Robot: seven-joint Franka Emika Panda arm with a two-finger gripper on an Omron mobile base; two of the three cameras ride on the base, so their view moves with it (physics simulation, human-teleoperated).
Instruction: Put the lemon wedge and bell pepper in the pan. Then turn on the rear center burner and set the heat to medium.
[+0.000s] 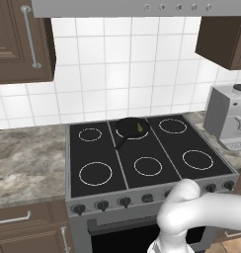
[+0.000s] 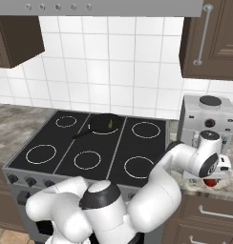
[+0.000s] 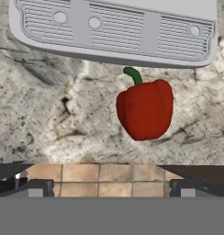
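Centre-right of the hand view, the glossy red bell pepper (image 3: 145,110) lies on mottled stone counter (image 3: 49,114), stem pointing up-frame, ahead of the released, wide-spread gripper (image 3: 111,188).

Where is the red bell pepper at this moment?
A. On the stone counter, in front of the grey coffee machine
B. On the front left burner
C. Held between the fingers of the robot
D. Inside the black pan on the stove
A: the bell pepper lies on the counter just before the coffee machine, free of the open gripper.
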